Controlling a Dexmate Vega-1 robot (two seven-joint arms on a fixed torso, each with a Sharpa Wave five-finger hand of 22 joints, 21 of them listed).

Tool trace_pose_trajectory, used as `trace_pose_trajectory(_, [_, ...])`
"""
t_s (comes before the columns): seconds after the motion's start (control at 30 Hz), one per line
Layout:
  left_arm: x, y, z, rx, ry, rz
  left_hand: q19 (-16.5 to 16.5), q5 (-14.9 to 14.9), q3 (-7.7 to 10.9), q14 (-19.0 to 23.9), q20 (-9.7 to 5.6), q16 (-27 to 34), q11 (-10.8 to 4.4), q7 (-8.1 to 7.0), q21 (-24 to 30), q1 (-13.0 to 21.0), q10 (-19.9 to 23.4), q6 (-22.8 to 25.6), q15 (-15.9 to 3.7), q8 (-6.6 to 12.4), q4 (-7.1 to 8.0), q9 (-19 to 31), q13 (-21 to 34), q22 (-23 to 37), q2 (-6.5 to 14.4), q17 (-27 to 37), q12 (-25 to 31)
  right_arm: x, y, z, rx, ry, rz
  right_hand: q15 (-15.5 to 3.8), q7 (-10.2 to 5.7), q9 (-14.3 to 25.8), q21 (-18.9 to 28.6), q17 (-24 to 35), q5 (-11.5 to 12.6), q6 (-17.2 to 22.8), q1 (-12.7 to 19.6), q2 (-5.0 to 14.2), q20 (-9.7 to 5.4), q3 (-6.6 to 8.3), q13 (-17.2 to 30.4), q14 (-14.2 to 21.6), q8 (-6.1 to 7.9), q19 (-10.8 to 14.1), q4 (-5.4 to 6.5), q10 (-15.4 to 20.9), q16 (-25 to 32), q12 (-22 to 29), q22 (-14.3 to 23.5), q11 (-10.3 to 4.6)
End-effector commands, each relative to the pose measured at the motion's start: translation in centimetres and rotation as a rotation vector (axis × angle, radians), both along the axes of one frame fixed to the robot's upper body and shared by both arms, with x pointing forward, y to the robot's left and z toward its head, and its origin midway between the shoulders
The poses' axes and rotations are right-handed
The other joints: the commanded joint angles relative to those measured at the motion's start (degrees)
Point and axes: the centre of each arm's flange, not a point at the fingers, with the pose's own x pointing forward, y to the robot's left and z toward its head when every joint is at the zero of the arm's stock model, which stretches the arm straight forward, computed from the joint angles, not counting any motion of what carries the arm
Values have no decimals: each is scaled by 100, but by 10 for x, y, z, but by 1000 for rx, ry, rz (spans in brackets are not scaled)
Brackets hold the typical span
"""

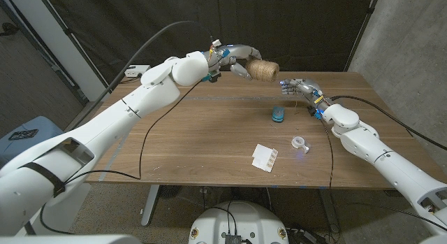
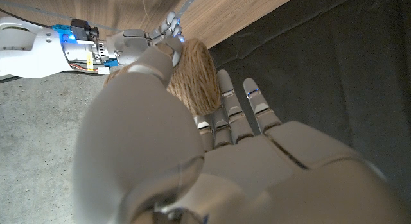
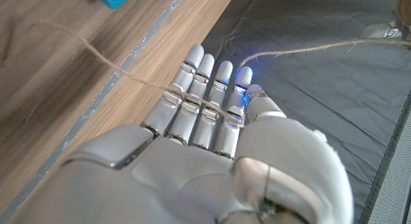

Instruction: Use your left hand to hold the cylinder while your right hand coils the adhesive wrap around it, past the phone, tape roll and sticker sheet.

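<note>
My left hand [image 1: 236,61] grips a cylinder [image 1: 265,69] above the table's far edge; it is wound with brown twine, not adhesive wrap. In the left wrist view the twine-covered cylinder [image 2: 196,76] sits between the fingers and thumb of the left hand [image 2: 218,160]. My right hand [image 1: 300,89] hovers just right of the cylinder and lower. A thin twine strand [image 3: 192,97] runs across the straight fingers of the right hand [image 3: 212,140], seemingly pinched under the thumb, then leads off toward the cylinder. The right hand [image 2: 144,41] also appears beyond the cylinder.
A blue phone [image 1: 279,114] lies near the right hand, a small tape roll [image 1: 300,142] sits nearer the front, and a white sticker sheet [image 1: 265,157] lies by the front edge of the wooden table [image 1: 195,132]. A black cable [image 1: 150,132] crosses the table.
</note>
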Motion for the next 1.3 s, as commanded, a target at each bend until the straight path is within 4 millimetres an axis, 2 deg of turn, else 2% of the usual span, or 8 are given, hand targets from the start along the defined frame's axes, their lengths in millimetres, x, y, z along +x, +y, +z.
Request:
trace_pose_trajectory(0.03, [8, 0, 1, -15, -4, 19, -9, 38, 116, 57, -32, -1, -566, -383, 57, 200, 588, 740, -4, 1641, 120, 66, 73, -4, 356, 20, 60, -6, 12, -4, -11, 1, 13, -791, -26, 19, 33, 17, 3, 49, 47, -9, -504, 12, 27, 69, -35, -2, 42, 60, -9, -3, 24, -11])
trace_pose_trajectory(1.3, [34, -5, 13, -65, -26, 78, -35, 40, 99, 49, -18, -9, -532, -357, 91, 188, 595, 728, 10, 1665, 120, 57, 74, -9, 367, 40, 49, -10, 49, -18, -70, 37, 90, -794, -21, 24, 75, 20, 2, 83, 72, -11, -509, 13, 40, 92, -59, -9, 45, 91, -40, -26, 22, -11])
